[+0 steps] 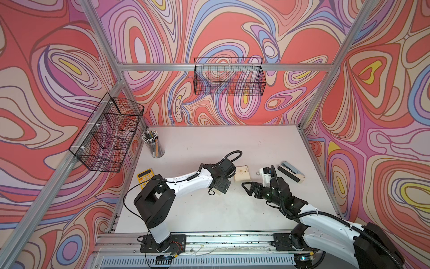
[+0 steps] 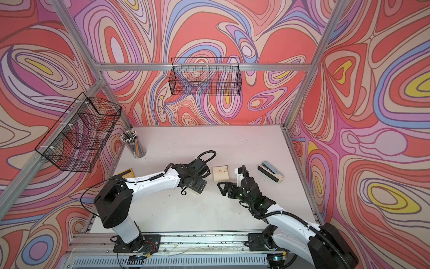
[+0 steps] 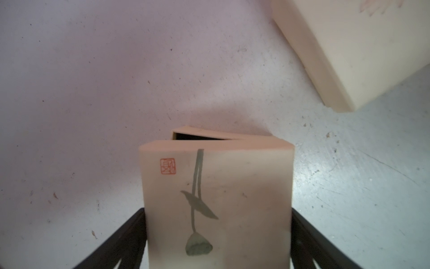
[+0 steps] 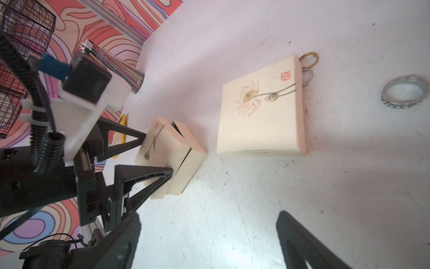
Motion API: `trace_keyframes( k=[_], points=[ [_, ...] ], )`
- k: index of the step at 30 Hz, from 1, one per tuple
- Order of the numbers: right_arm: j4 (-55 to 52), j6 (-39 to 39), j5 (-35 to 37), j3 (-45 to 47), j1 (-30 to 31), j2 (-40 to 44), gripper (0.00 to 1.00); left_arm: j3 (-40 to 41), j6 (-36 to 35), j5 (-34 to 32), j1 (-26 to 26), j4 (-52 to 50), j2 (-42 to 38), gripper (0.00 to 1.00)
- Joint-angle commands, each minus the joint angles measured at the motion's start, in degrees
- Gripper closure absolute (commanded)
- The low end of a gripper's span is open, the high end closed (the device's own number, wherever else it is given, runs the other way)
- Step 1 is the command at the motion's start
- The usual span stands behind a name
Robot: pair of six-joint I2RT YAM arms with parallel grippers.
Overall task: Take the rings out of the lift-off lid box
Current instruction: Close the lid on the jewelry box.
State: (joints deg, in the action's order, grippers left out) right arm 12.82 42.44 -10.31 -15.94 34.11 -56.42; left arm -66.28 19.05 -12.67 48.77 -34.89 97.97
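**Table** [image 1: 204,209] — white, scuffed top; every item below lies on it.

**Left gripper** [image 3: 217,210] — just beside the large cream box, on the side away from the stapler. Its jaws stand wide, one finger against each side of the small cream box, clamping it.

**Right gripper** [image 4: 209,215] — near the large cream box's edge that faces the arm bases. Its jaws are spread, with only bare table between them.

**Large cream box** [image 1: 242,177] — flat and square, with a lotus flower and a red seal on its lid. The lid is seated.

**Stapler** [image 1: 290,173] — well apart from the large cream box.

**Small cream box** [image 4: 162,149] — near the large cream box, not touching it. The lid bears a lotus stem and a red seal, and it sits askew, with a dark gap at one edge.

**Beaded silvery ring** [image 4: 404,94] — flat on the table between the large cream box and the stapler, apart from both.

**Gold-toned ring** [image 4: 309,59] and **small silvery ring** [image 4: 307,78] — on the table, tight against the large cream box's edge by the red-seal corner, outside both boxes.
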Motion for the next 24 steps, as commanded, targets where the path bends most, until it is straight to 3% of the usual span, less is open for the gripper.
trace_keyframes(
  k=[1,24],
  points=[
    [-0.1,-0.5,0.6,-1.4,0.3,-0.1,0.04,0.4,-0.7,-0.4,0.2,0.5,-0.7,0.08],
    [-0.5,-0.5,1.3,-1.9,0.3,-1.2,0.04,2.5,-3.5,-1.4,0.2,2.4,0.2,0.06]
  ],
)
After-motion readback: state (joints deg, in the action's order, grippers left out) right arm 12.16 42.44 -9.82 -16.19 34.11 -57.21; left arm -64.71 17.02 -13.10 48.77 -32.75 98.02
